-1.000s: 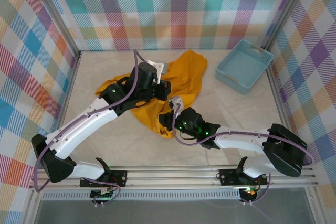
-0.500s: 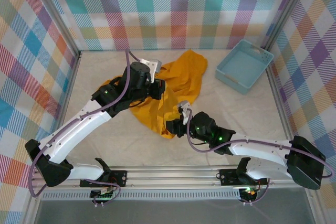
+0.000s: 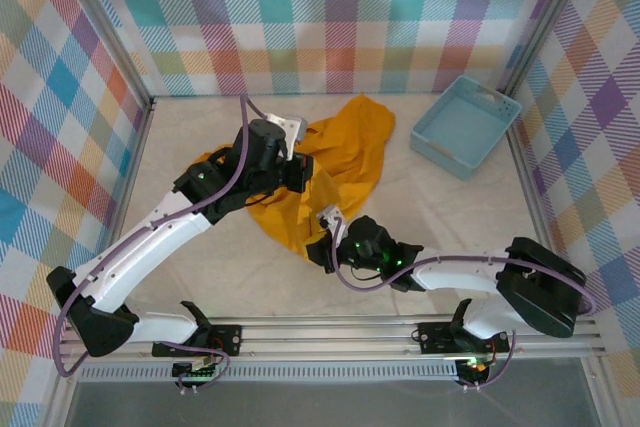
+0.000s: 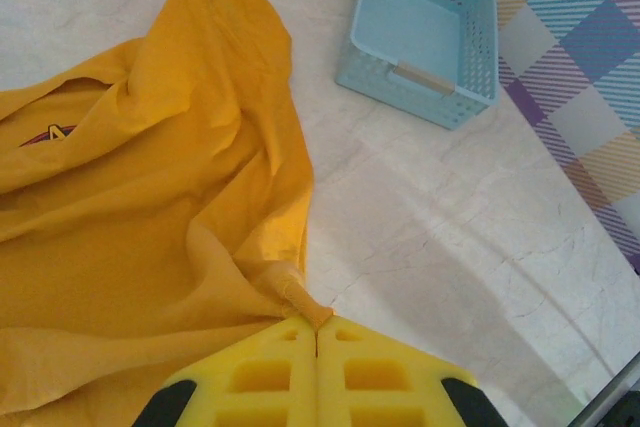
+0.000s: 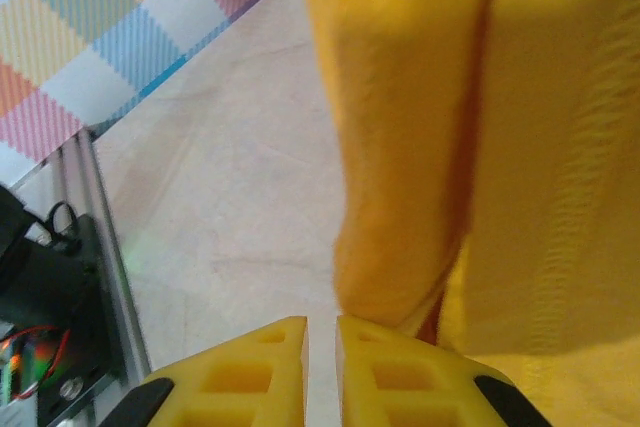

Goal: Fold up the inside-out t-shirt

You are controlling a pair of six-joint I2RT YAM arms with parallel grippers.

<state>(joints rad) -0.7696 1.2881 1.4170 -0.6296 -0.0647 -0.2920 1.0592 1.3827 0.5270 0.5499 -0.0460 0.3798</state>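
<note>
The inside-out t-shirt [image 3: 345, 152] lies crumpled, mustard-orange, across the middle and back of the table. A bit of dark lettering [image 4: 50, 135] shows at its left in the left wrist view. My left gripper [image 3: 300, 175] hovers over the shirt's middle, and its yellow fingers [image 4: 317, 325] are shut on a small pinch of fabric [image 4: 290, 292]. My right gripper [image 3: 318, 250] is at the shirt's near tip. Its jaws [image 5: 322, 332] stand a narrow gap apart with bare table between them, and a fold of the shirt [image 5: 400, 147] touches the tip of the right finger.
A light blue basket [image 3: 465, 125] sits at the back right, also seen in the left wrist view [image 4: 420, 32]. Checked walls and metal posts close in the table [image 3: 450, 207]. A rail runs along the near edge [image 5: 95, 247].
My right gripper moved down and toward the near edge from beside the shirt's middle to its near tip, and its jaws narrowed. The left gripper shifted slightly back-left, still pinching fabric.
</note>
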